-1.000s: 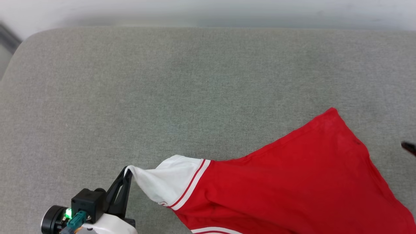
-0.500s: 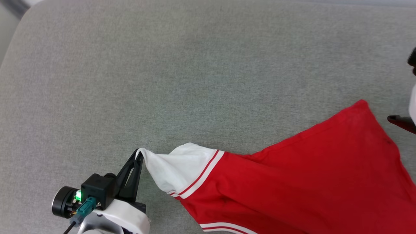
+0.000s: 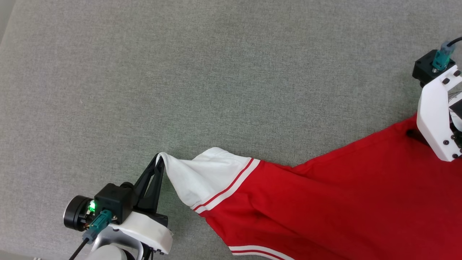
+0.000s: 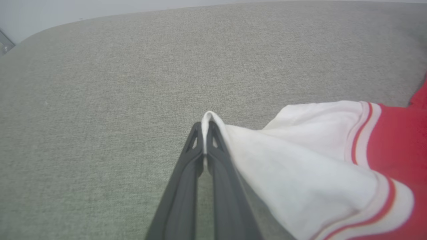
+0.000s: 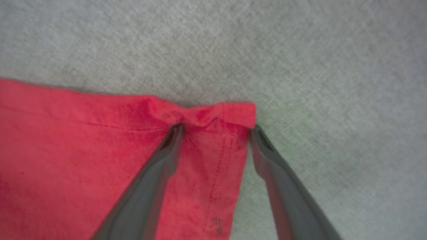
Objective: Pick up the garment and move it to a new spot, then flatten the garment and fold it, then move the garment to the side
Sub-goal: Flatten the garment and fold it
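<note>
Garment (image 3: 343,202) spread on grey fabric surface (image 3: 216,72), pinned at one sleeve.
Left claw (image 3: 158,157) is clamped tight on the tip of the white sleeve (image 3: 202,177), drawing it to a point at the garment's left end; the red body runs off to the right. Right claw (image 5: 217,129) stands wide apart over the far hem corner (image 5: 233,115), one finger on the red cloth, the other at its edge, gripping nothing.
</note>
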Tool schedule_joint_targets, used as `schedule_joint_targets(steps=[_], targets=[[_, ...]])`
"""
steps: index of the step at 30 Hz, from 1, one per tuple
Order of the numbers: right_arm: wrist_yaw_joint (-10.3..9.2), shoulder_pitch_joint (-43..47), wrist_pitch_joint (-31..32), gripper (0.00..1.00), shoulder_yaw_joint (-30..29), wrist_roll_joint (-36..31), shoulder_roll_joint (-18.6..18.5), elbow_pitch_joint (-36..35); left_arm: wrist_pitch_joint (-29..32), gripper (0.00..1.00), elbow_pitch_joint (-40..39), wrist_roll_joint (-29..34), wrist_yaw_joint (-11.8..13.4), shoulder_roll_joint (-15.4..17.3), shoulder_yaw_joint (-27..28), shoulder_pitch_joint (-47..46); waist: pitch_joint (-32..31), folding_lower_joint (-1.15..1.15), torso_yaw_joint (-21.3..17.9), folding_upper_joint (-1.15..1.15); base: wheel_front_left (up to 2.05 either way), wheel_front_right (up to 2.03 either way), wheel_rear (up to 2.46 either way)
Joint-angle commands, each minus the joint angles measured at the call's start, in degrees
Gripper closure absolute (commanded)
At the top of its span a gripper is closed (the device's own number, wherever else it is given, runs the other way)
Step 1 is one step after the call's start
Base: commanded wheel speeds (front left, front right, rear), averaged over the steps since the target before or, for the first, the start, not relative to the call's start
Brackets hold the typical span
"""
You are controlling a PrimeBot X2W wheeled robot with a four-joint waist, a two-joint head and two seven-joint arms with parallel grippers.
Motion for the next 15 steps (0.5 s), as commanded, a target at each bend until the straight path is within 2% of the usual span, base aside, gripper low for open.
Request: schedule_joint_targets(steps=[1,2,3,4,9,15], targets=[[0.0,3.7,0.1,0.0,4.2,1.3,0.3,2.6,-0.4,1.0,0.3,0.5,-0.2,-0.6,-0.1,-0.7,0.1,0.0,0.1,0.0,0.0,0.0,0.0],[0.0,3.8,-0.4,0.0,5.1,1.7,0.0,2.9,-0.4,1.0,0.5,0.5,-0.3,-0.6,-0.1,-0.8,0.0,0.0,0.0,0.0,0.0,0.0,0.0],[0.0,3.4,-1.5,0.44,5.7,1.9,-0.1,2.9,-0.4,1.0,0.8,0.4,-0.4,-0.7,0.0,-0.8,-0.2,0.0,-0.2,0.0,0.0,0.0,0.0],[0.0,2.7,-2.6,1.0,6.1,2.0,-0.4,2.8,-0.4,1.0,1.0,0.3,-0.4,-0.7,0.1,-0.7,-0.5,0.0,-0.4,0.0,0.0,0.0,0.0],[-0.02,-0.6,-6.7,1.0,7.3,2.7,-2.0,2.4,-0.5,1.0,1.6,0.7,-1.0,-0.4,-0.1,-0.8,-2.8,0.0,-1.1,0.0,0.0,0.0,0.0],[-0.01,-3.7,-14.9,1.0,8.0,5.7,-2.9,0.0,1.4,1.0,2.1,2.5,-3.1,2.7,-0.8,-3.6,-8.5,0.0,-2.2,0.0,0.0,0.0,0.0]])
